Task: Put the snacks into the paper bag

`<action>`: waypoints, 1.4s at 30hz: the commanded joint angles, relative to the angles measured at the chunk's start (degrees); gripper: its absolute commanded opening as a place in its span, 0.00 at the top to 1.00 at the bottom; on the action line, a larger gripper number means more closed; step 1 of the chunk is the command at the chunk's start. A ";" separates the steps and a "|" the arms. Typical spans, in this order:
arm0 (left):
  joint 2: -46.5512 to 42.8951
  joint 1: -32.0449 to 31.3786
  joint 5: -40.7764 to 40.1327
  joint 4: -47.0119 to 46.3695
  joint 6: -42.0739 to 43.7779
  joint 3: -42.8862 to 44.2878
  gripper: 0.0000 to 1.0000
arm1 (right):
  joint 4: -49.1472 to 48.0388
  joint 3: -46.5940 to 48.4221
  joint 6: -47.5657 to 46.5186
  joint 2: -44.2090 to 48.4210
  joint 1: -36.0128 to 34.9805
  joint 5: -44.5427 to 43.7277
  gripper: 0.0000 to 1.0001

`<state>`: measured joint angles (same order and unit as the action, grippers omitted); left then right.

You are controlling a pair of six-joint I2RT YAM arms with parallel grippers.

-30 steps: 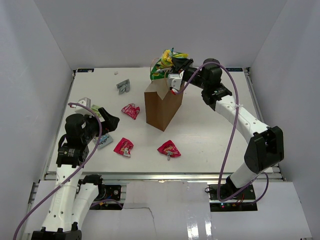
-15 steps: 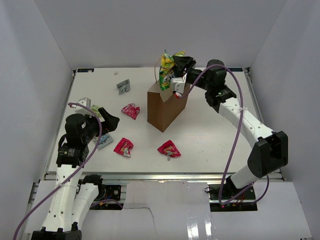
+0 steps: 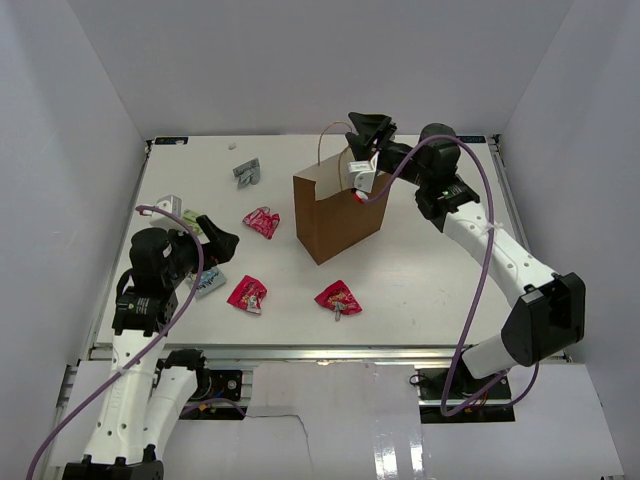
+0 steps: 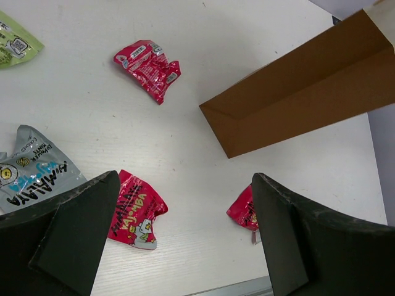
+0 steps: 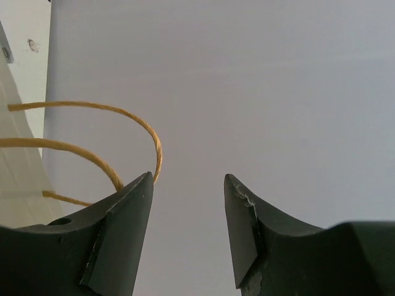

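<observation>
**Right gripper empty above the paper bag**

Upright near mid-table [image 3: 430, 270]: paper bag [image 3: 338, 215], mouth facing up. Directly over its far right rim: right gripper [image 3: 362, 128], partly parted, gripping nothing. Between its fingers in the wrist view, only bare wall, with the bag's twisted handles [image 5: 145, 126] just to one side.

Well to the bag's left and high over the table: left gripper [image 3: 218, 243], spread wide, likewise holding nothing.

Loose around the bag, none touching it:
- red packet [image 3: 261, 221] just to its left
- second red packet [image 3: 247, 293] and third red packet [image 3: 338, 298] on its near side
- grey packet [image 3: 246, 172] off its far left corner
- light blue packet [image 3: 208, 283] and green packet [image 3: 195, 225] farther left, beside the left gripper
</observation>
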<state>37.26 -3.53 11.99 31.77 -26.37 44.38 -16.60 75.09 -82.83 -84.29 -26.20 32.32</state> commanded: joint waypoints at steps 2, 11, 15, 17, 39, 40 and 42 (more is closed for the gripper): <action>-1.22 -0.07 -0.04 0.40 0.18 1.32 0.02 | -2.99 -1.08 1.42 2.37 0.36 0.30 0.44; 2.45 -0.07 0.67 -1.00 -4.03 1.15 0.02 | 19.29 17.10 34.99 2.55 0.36 -5.51 0.21; 9.48 0.01 0.76 -1.80 -9.29 1.67 0.02 | 27.84 16.67 45.90 5.62 0.53 -2.35 0.08; 14.91 -0.07 -0.38 -1.36 -12.11 2.29 0.02 | 29.34 14.92 49.94 7.64 0.62 -0.59 0.10; 71.02 -2.45 -5.04 -15.87 -40.43 23.64 0.23 | 34.08 -17.43 60.24 23.12 30.15 18.04 0.09; 71.81 -2.45 -5.48 -15.69 -40.34 24.26 0.26 | 34.70 -17.87 59.89 23.12 30.24 18.48 0.09; 73.31 -2.45 -6.01 -15.60 -40.25 24.96 0.30 | 35.93 -18.84 59.19 23.03 30.33 20.06 0.08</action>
<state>109.34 -5.76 8.40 15.75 -66.02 67.99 17.78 57.19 -22.83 -62.15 3.79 48.42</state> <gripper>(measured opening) 0.710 0.919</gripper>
